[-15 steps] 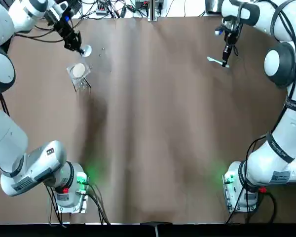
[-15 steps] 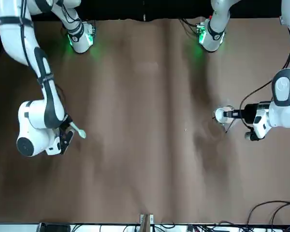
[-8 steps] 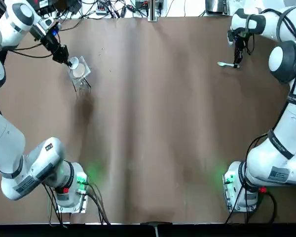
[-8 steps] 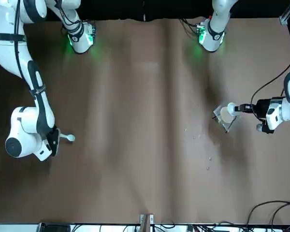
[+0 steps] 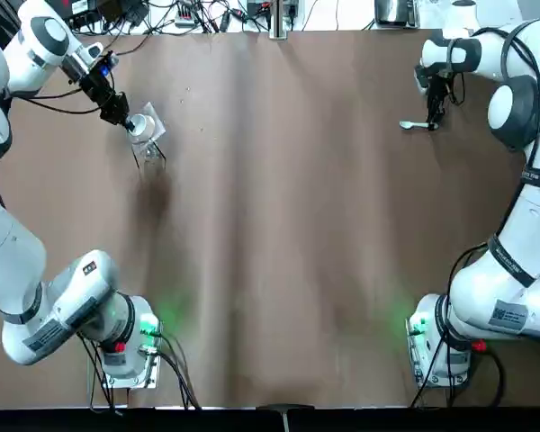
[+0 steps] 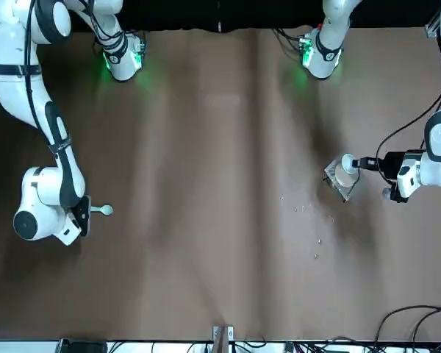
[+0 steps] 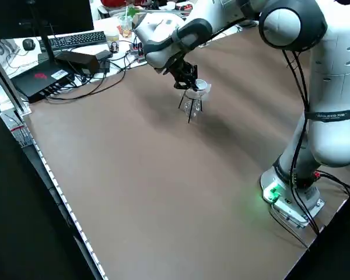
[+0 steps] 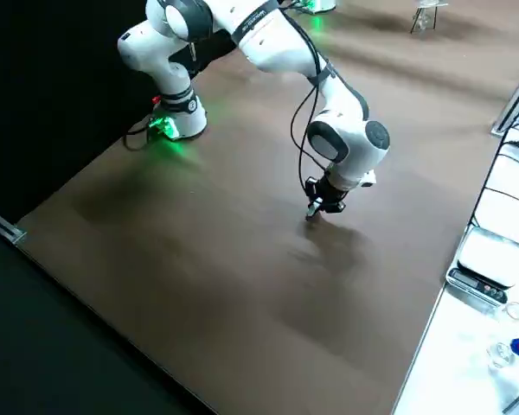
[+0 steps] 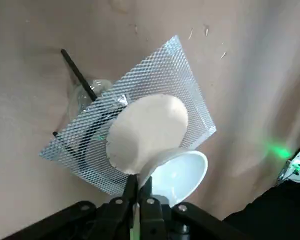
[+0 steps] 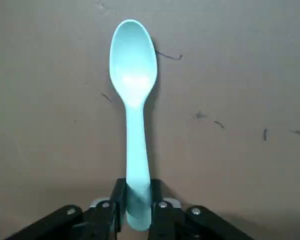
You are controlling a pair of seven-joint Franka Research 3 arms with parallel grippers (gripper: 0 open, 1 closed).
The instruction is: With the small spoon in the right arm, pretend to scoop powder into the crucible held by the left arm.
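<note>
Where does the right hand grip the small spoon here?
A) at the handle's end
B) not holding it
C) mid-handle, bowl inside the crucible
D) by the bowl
A: the right hand is shut on the handle's end of the small spoon, its bowl sticking out free.

My worktop is covered in a brown sheet with long, soft creases running from my side to the far side. My two bases stand on its near edge, the left base and the right base, each lit green. At the far left stands a small wire stand, its square mesh carrying a pale round pad. A few pale specks are scattered beside it. Black cables trail onto the far left corner. The spoon in my right fingers is so low at the far right that I cannot tell whether it touches.
</note>
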